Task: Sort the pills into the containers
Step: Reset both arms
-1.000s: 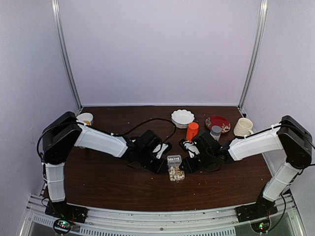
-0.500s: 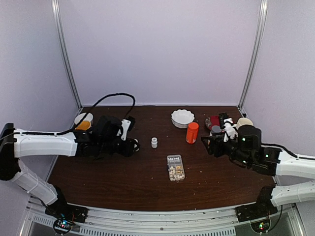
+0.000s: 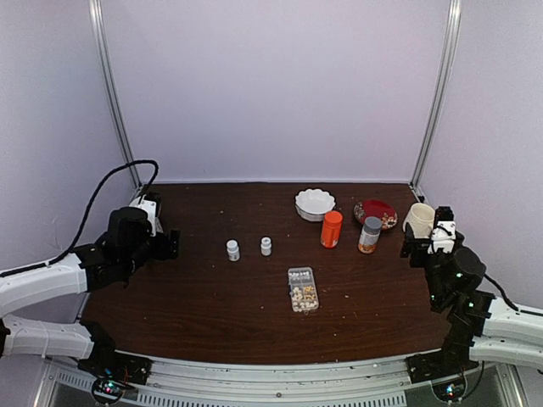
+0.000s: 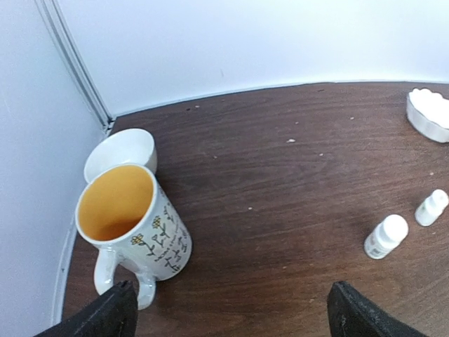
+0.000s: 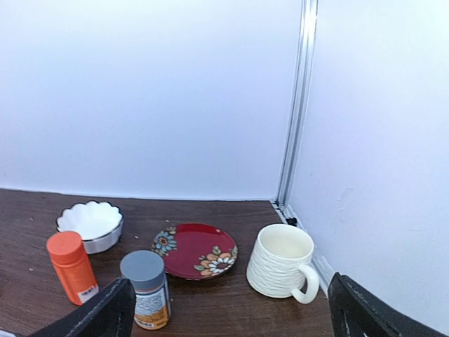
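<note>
At the far left of the worktop (image 3: 212,297), a flowered mug (image 4: 133,225) with a yellow inside stood touching a small white bowl (image 4: 121,149) just behind it, near the corner post. The left pincer (image 4: 235,316) hung released beside them over bare wood, its fingers (image 4: 112,314) spread wide with nothing between. To its right two small white bottles (image 3: 232,249) (image 3: 265,246) stood upright near each other. Nearer and further right lay the clear box (image 3: 302,273), apart from everything else; the pills (image 3: 299,295) showed as a cream cluster in its near cells (image 3: 307,303), too small to count. Beyond it, by the far edge, sat a scalloped bowl (image 3: 315,203), then an orange bottle (image 3: 331,227) and a grey-capped bottle (image 3: 370,235), both upright, with a red flowered plate (image 3: 376,213) behind the latter. A ribbed cream mug (image 3: 419,219) stood at the far right. The right pincer (image 5: 235,316) was released too, empty, just near of that mug and well away from the box.
</note>
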{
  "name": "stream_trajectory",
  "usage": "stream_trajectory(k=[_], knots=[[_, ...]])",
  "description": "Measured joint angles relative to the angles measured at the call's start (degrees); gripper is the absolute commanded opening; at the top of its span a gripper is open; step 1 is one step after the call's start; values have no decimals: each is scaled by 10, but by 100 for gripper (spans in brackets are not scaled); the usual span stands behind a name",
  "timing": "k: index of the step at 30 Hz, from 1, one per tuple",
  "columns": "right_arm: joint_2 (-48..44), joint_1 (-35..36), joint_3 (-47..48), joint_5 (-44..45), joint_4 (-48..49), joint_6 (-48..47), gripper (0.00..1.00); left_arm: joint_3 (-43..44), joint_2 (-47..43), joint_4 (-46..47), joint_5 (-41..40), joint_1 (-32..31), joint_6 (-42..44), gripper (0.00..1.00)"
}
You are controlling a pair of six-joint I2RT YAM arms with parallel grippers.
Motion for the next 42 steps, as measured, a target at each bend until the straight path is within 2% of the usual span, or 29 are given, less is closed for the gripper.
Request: stream_trajectory(k=[6,11,17,22,27,30,35,42], knots=[[108,-33,8,-18,67,-67,100,-33,19,71,-63,0,74,98],[155,-124,15,-81,102,-68,100,-59,17,144,-100,4,135,97],[194,-238,6,-155,170,-33,100,-105,-18,221,-102,54,180,98],[304,-300,-19,-205,280,4,100,-111,-31,245,-90,101,188,98],[419,-350,8,-274,334,28,100,-109,-19,249,-75,151,191,98],[455,-377,24,-303,340,45,100,-138,-9,328,-65,160,214,98],[457,-384,44,-333,340,54,100,-216,73,478,-22,231,233,98],[458,-384,44,-348,341,56,100,-200,194,601,62,316,223,98]])
